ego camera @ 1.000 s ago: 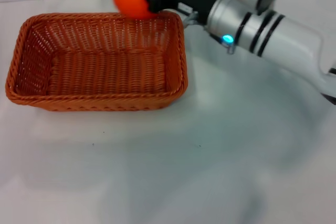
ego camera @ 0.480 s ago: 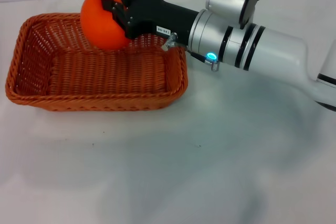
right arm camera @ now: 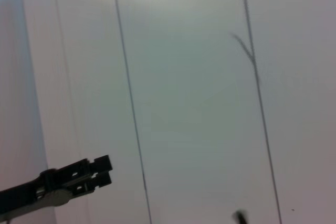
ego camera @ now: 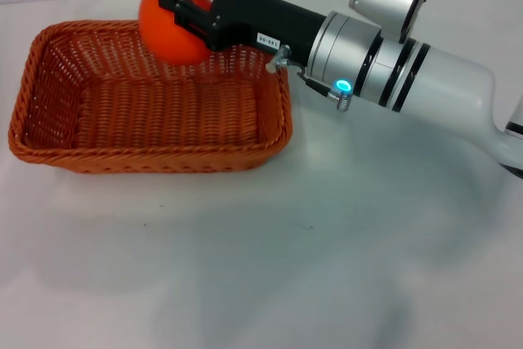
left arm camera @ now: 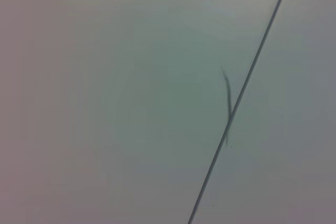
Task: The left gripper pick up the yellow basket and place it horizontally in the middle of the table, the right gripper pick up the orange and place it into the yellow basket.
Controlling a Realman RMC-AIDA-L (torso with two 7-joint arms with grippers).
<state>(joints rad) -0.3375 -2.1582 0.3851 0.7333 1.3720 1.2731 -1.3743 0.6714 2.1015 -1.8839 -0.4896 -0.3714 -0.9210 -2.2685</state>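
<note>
Head view, right claw [ego camera: 176,7] clamping the orange [ego camera: 172,26] above the yellow basket's [ego camera: 49,149] far rim, nothing inside

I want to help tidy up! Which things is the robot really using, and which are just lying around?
Using:
- the orange, held in the right claw above the basket's far edge
- the yellow basket, with nothing in it yet
- the table, under the basket

Just lying around:
- nothing else is on the table; the left claw is out of view
</note>
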